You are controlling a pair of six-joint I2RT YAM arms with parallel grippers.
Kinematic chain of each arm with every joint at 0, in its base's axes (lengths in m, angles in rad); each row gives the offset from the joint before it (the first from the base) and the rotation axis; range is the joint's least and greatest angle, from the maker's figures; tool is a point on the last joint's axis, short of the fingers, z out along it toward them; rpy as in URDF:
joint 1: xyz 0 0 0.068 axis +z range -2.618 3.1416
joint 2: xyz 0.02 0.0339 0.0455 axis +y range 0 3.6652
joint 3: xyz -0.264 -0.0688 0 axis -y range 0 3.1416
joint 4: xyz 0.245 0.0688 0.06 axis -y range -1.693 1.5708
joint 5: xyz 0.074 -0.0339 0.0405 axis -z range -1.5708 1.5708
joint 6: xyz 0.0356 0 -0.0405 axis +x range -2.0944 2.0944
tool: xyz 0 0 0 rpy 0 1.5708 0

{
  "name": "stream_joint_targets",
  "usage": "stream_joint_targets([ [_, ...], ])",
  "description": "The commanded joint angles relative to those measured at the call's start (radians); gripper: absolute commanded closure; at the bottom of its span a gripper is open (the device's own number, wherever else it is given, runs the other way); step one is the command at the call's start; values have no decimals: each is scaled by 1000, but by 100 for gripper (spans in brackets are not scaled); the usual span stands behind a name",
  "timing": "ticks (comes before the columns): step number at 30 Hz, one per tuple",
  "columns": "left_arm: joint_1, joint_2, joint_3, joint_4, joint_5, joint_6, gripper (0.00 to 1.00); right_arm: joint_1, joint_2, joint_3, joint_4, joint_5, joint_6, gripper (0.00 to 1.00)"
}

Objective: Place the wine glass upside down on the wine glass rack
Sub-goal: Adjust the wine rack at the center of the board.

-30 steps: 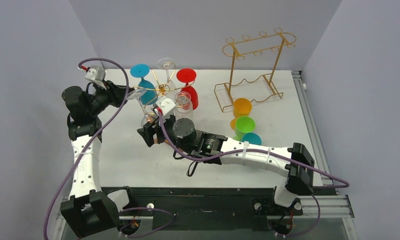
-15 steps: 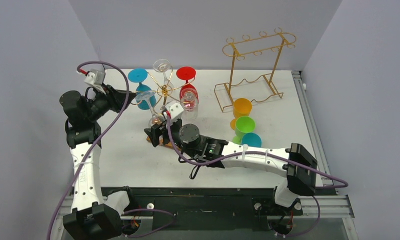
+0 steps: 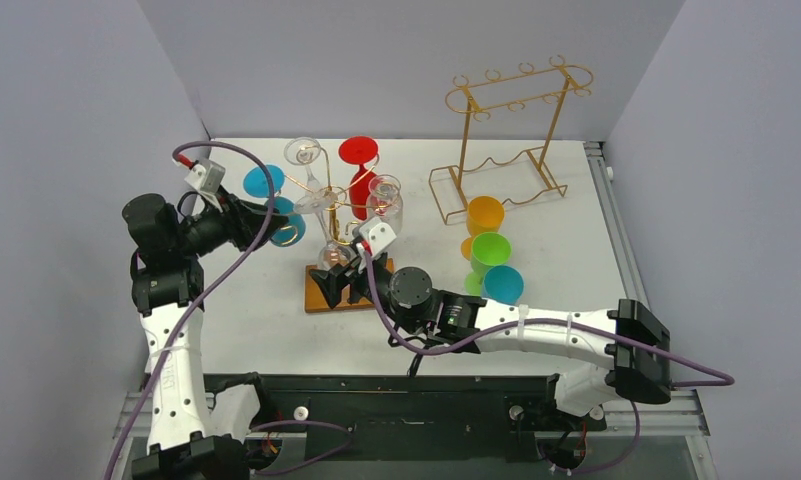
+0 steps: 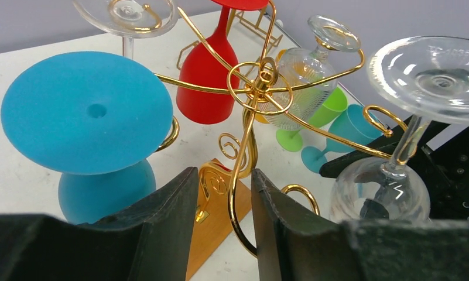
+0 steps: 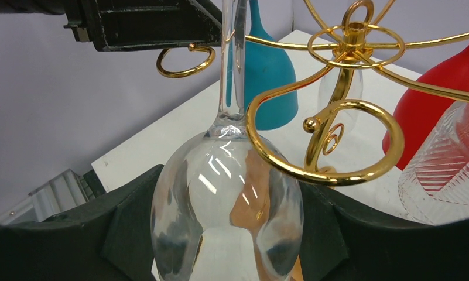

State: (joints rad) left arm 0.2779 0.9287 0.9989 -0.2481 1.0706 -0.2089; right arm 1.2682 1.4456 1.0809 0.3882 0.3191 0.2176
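White counter: right jaws pinch the wine glass at the wine glass rack; left jaws' grip we cannot tell. Snagging a curl could topple the rack.

Wine glass rack: stood mid-table on brown base; blue glass and red glass hung inverted.
Wine glass: inverted, flanked by right gripper.
Frame rack: placed back right.
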Motion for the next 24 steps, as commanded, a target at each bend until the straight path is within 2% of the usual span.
stream_joint_targets([
  [1,-5,-28,-17,-142,73,98,63,11,-41,-31,129,31,-4,100],
  [11,-4,-59,68,-328,127,229,38,39,-55,-82,170,12,5,100],
  [15,-5,-73,109,-403,127,277,18,51,-49,-99,202,-15,3,100],
  [18,-5,-79,148,-449,108,297,12,55,-31,-92,213,-37,6,100],
  [20,-5,-80,174,-487,93,316,4,56,-19,-89,230,-50,9,100],
  [24,-4,-85,221,-569,52,376,4,56,5,-91,277,-63,19,100],
])
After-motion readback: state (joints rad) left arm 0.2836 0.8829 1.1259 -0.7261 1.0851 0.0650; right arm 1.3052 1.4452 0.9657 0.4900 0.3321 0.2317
